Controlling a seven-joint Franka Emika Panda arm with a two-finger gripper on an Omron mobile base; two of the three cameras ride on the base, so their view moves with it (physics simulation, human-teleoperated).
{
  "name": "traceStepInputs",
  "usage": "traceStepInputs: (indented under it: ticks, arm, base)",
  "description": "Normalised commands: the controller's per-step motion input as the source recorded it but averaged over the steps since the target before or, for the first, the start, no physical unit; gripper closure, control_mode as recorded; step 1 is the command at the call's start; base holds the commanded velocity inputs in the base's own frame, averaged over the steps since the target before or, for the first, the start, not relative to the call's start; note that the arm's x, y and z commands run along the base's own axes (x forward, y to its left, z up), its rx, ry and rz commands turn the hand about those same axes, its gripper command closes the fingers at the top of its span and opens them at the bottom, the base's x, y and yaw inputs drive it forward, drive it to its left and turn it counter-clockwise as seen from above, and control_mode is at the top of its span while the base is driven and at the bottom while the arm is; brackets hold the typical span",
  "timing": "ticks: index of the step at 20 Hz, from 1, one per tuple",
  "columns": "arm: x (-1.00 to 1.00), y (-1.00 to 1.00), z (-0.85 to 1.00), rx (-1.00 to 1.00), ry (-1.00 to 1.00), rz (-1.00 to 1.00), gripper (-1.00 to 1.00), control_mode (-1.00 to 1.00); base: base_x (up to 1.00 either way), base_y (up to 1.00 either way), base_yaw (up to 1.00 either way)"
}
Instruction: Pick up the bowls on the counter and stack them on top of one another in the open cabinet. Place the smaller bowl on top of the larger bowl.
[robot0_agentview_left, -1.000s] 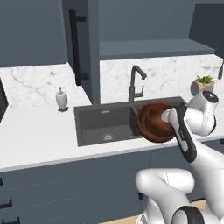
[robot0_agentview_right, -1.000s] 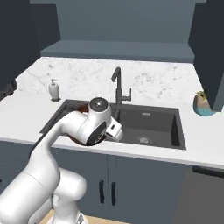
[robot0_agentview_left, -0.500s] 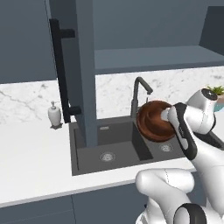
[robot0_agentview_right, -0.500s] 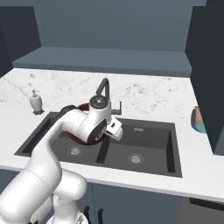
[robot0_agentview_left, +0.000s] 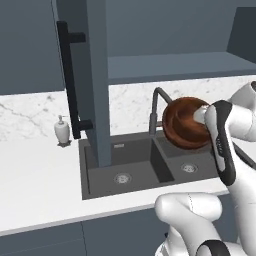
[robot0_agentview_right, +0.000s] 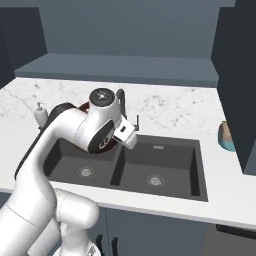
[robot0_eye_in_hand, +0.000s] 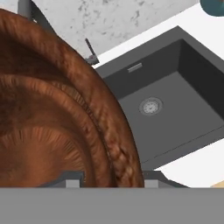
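Note:
My gripper (robot0_eye_in_hand: 113, 177) is shut on the rim of a wide, deep reddish-brown wooden bowl (robot0_agentview_left: 184, 124), by its look the larger bowl. I hold it tipped on its side above the sink, its hollow facing left in the left base view. A sliver of the bowl (robot0_agentview_right: 80, 108) shows behind my hand in the right base view, and it covers the left of the hand view (robot0_eye_in_hand: 52, 113). The open cabinet has its door (robot0_agentview_left: 96, 75) swung out with a black bar handle (robot0_agentview_left: 70, 80), and its flat shelf (robot0_agentview_left: 175, 67) lies above and behind the bowl. The smaller bowl is out of view.
A dark double sink (robot0_agentview_right: 135, 170) sits in the white marble counter (robot0_agentview_left: 35, 180) under the bowl, with a dark faucet (robot0_agentview_left: 155, 107) behind it. A soap dispenser (robot0_agentview_left: 62, 131) stands left of the sink. A teal pot (robot0_agentview_right: 227, 136) stands at the right.
Both base views have shifted: the camera has come closer and higher, so cabinet and shelf loom larger. The bowl stays in my grip in front of the arm.

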Motion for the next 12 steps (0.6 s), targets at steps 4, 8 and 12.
traceStepInputs:
  ticks: [4, 8, 12]
  arm:
    - [-0.44, -0.08, 1.00, 0.13, -0.03, -0.17, 1.00, -1.00]
    - [-0.17, -0.01, 1.00, 0.20, -0.05, -0.21, 1.00, -1.00]
    - [-0.13, -0.03, 0.98, 0.28, -0.07, -0.21, 1.00, -1.00]
  base:
    - [0.00, 0.00, 0.00]
    - [0.00, 0.00, 0.00]
    - [0.00, 0.00, 0.00]
